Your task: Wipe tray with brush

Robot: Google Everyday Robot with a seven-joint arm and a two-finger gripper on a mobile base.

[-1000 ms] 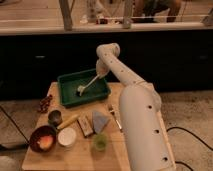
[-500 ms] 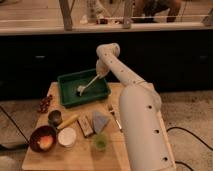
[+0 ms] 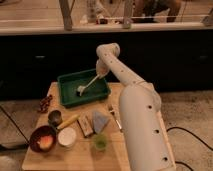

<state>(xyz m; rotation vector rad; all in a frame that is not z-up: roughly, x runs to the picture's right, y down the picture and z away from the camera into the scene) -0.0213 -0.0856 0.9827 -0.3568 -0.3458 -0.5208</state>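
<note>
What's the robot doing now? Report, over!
Gripper above the tray's right side. Brush slants down from it, head low in the tray. Fork and red bowl sit outside the tray, nearer the camera.

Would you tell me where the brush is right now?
In the camera view, the brush slants from the gripper, over the green tray's back-right part, down toward the tray's middle.

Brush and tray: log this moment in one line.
gripper over far corner of tray | brush slanting down from gripper, head in tray | phase: holding still
</note>
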